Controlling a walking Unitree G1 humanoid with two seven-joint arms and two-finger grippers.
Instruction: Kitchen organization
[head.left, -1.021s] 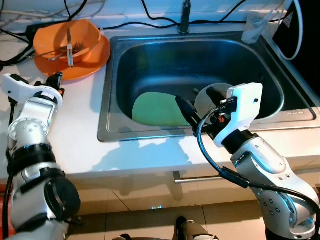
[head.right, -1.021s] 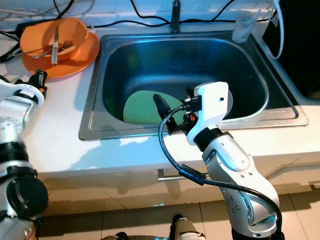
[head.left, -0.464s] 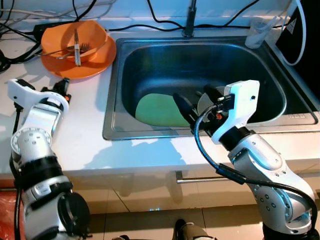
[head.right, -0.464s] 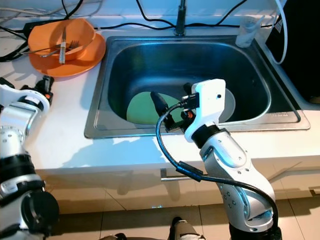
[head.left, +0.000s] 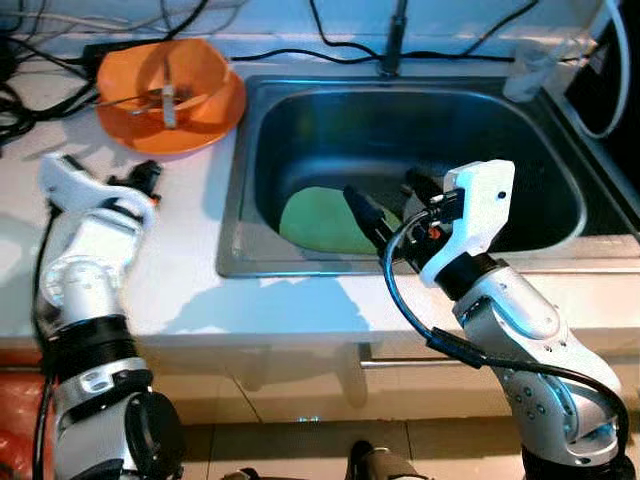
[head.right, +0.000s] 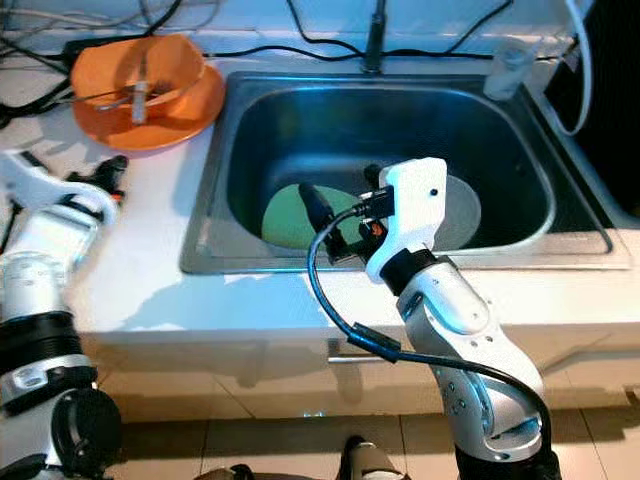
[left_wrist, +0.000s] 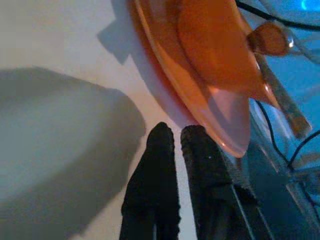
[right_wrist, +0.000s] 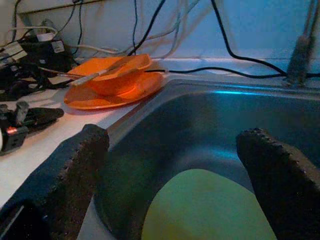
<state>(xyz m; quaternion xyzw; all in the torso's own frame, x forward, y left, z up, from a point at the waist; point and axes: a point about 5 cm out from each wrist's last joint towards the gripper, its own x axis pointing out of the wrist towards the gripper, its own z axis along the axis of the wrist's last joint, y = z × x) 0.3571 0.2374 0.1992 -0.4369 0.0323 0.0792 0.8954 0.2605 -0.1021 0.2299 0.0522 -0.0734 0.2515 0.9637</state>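
A white kitchen tabletop (head.left: 180, 270) runs across the scene, with a deep stainless steel sink (head.left: 300, 130) set into it and pale cupboard fronts below. Black cables (head.left: 290, 50) trail along the back wall, and a faucet (head.left: 397, 35) stands at the sink's 12 o'clock edge. A clear cup (head.left: 527, 73) sits at the sink's far right corner, about 2 o'clock.

Inside the sink, a green plate (head.left: 315, 220) lies flat on the bottom toward 7 o'clock, and a grey plate (head.right: 462, 212) lies beside it toward 4 o'clock.

On the tabletop at 10 o'clock from the sink rests an orange plate (head.left: 215, 115) carrying an orange bowl (head.left: 190, 68), with a fork (head.left: 165, 100) and another utensil lying in the bowl.

The right gripper (head.left: 392, 208) reaches over the sink's near rim, just above the green plate's right edge. Its jaws are spread wide and hold nothing.

The left gripper (left_wrist: 176, 137) hovers low over the tabletop, just at the orange plate's near edge. Its jaws are pressed nearly together, with nothing between them.
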